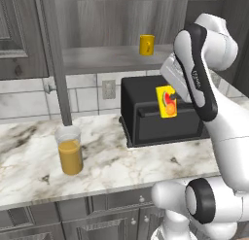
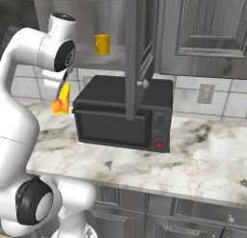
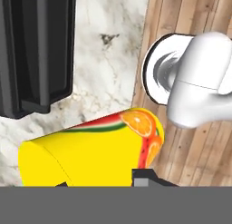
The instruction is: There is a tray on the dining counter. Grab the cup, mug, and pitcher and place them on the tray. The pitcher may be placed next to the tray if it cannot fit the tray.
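Observation:
My gripper [image 3: 99,182] is shut on the cup [image 3: 90,150], a bright-yellow tumbler with a red-orange fruit mark. The cup [image 1: 166,102] hangs in the air in front of the black microwave, clear of the marble worktop, and in the right base view the cup [image 2: 61,103] sits just under my hand. The squat golden mug [image 1: 147,44] stands on the open cabinet's shelf, and the mug [image 2: 102,44] is upright there. The glass pitcher [image 1: 70,150] with orange liquid stands on the worktop at the left. The tray and the dining counter are out of view.
A black microwave [image 1: 160,112] sits on the marble worktop [image 1: 121,161] against the tiled wall. An open cabinet door [image 2: 135,54] hangs edge-on over the microwave [image 2: 125,112]. The wooden floor [image 3: 199,46] shows past the worktop's edge.

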